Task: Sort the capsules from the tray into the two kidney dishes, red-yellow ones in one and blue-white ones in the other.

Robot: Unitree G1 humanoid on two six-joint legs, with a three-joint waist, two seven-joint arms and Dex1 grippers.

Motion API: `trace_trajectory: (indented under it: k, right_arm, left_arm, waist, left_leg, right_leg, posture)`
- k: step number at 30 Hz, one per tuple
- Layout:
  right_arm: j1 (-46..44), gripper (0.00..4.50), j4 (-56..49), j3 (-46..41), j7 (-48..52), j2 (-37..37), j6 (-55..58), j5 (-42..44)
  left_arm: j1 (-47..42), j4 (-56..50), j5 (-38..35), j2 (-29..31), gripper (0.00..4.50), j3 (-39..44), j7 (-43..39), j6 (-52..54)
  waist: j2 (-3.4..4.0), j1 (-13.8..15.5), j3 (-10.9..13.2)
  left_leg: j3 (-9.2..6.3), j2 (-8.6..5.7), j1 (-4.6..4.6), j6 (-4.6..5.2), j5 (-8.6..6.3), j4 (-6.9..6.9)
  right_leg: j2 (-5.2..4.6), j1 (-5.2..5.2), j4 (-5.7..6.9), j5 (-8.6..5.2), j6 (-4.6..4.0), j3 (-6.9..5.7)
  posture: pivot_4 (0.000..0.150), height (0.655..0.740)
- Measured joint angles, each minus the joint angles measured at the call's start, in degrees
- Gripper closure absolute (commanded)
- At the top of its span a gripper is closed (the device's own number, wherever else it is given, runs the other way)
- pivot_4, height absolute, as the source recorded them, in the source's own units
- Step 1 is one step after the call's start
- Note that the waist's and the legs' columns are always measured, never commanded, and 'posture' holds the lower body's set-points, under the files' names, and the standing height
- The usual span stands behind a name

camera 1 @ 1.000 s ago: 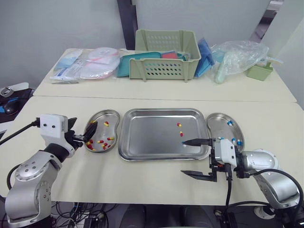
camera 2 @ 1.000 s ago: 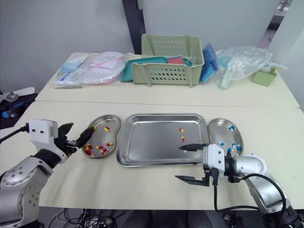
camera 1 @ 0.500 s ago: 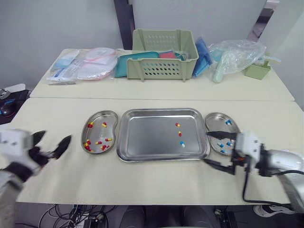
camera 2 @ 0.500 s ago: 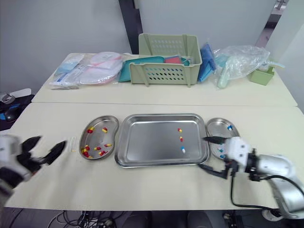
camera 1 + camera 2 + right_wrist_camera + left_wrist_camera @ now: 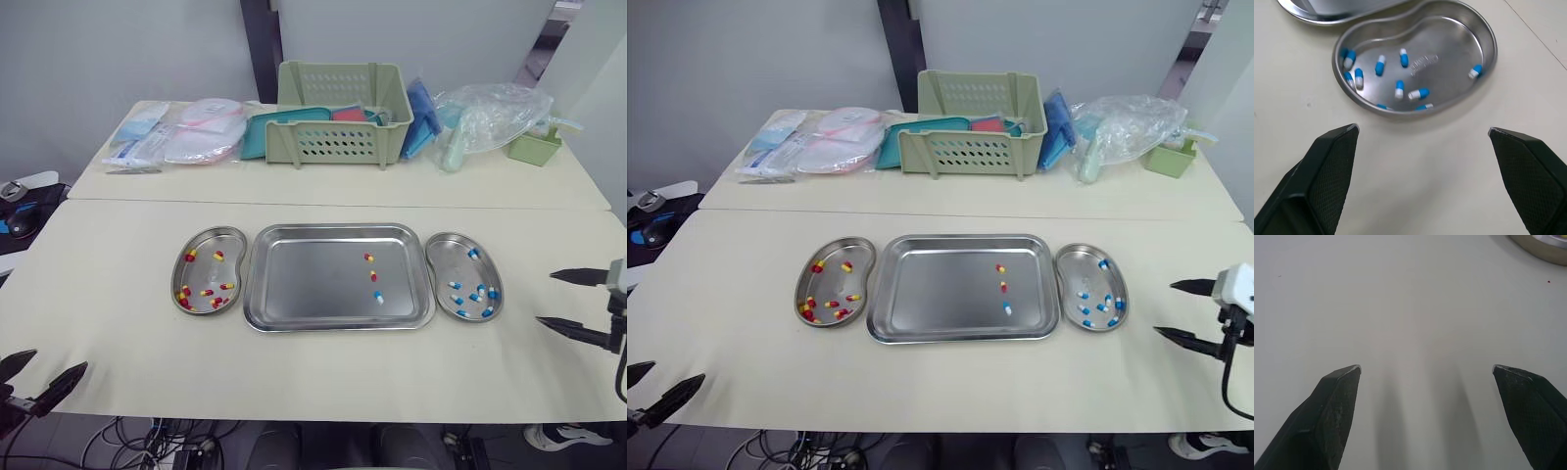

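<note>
Three capsules remain in the steel tray (image 5: 299, 279), all toward its three o'clock side. Two red-yellow capsules (image 5: 373, 276) lie one behind the other, and a blue-white capsule (image 5: 378, 298) sits just in front of them, near the tray's four o'clock corner.

At the tray's nine o'clock, touching its rim, the left kidney dish (image 5: 206, 269) holds several red-yellow capsules. At three o'clock, the right kidney dish (image 5: 451, 262) holds several blue-white ones.

The right gripper (image 5: 545, 298) hovers over the table well out at four o'clock from the right dish, fingers spread wide and empty. The left gripper (image 5: 61, 358) hangs at seven o'clock from the left dish, well apart, also spread wide and empty.

The step in hand looks like the next pick, and the blue-white capsule is likely the right gripper's. It should come down steeply with one finger on each side of the capsule's narrow width. It should close gently, because a capsule can skid on smooth steel. After lifting clear of both rims, it should release low inside the right dish.
</note>
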Motion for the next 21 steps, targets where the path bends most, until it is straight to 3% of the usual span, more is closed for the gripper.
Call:
trace_trajectory:
  k: [15,21]
  right_arm:
    - [-0.9,0.0,1.6,1.1,0.7,0.1,-1.4,-0.9]
    - [-1.5,0.0,2.1,1.5,1.2,0.1,-1.4,-1.0]
  left_arm:
    - [1.9,-1.1,0.0,-1.8,0.04,-0.4,0.4,0.0]
    - [5.9,-5.4,-0.2,-3.0,0.04,-1.6,-3.3,-2.2]
  waist:
    - [0.04,-0.1,0.0]
    - [0.05,-0.1,0.0]
  left_leg:
    - [0.01,0.0,-0.01,0.0,0.0,0.0]
    - [0.03,0.0,-0.01,-0.01,0.0,0.0]
  right_leg:
    - [0.0,-0.01,0.01,0.0,0.0,0.02]
    - [0.0,-0.01,0.01,0.0,0.0,0.03]
  posture:
    - [0.15,0.74]
    - [0.15,0.74]
